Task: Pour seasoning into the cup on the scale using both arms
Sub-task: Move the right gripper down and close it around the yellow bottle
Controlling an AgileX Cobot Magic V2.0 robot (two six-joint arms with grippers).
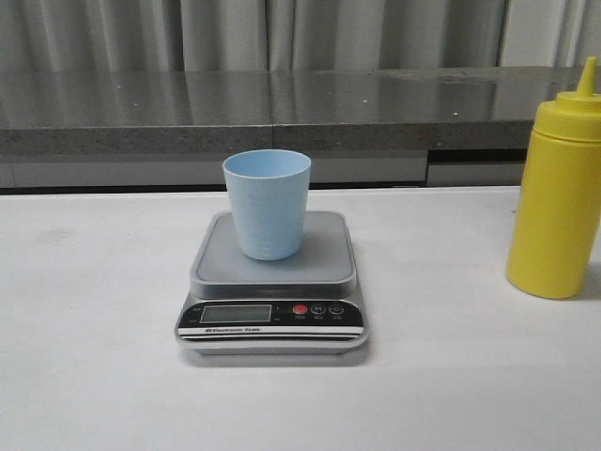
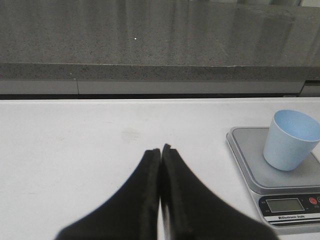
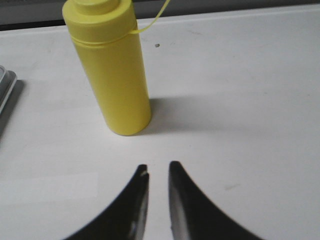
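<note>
The light blue cup [image 1: 268, 202] stands upright on the grey platform of the scale [image 1: 218, 266], mid-table. The yellow seasoning bottle [image 1: 556, 202] stands upright on the table at the far right, its nozzle cap on. Neither gripper shows in the front view. In the left wrist view my left gripper [image 2: 161, 148] is shut and empty above bare table, well to the left of the scale [image 2: 245, 160] and cup [image 2: 290, 140]. In the right wrist view my right gripper [image 3: 158, 167] is open by a narrow gap and empty, a short way in front of the bottle [image 3: 112, 75].
A white table [image 1: 84, 310] bears everything. A dark grey counter ledge [image 1: 282, 108] runs along the back edge, with curtains behind. A corner of the scale [image 3: 5, 87] shows beside the bottle in the right wrist view.
</note>
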